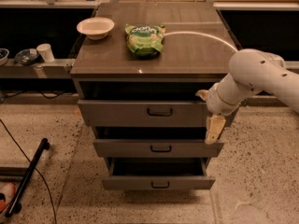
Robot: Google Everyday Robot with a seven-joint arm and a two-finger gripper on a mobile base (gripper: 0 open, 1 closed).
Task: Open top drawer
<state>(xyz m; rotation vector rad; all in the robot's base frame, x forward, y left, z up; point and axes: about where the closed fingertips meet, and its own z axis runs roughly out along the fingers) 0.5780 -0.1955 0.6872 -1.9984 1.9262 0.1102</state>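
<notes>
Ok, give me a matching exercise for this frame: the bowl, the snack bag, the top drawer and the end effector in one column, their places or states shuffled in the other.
Things
1. white round bowl
2. green crinkled snack bag
3. grey metal top drawer with black bracket handle
4. end effector

Places or states
A. at the right end of the top drawer's front
B. back left corner of the cabinet top
C. pulled partly out, directly under the cabinet top
D. middle of the cabinet top, right of the bowl

Pairs: 1-B, 2-D, 3-C, 4-A
</notes>
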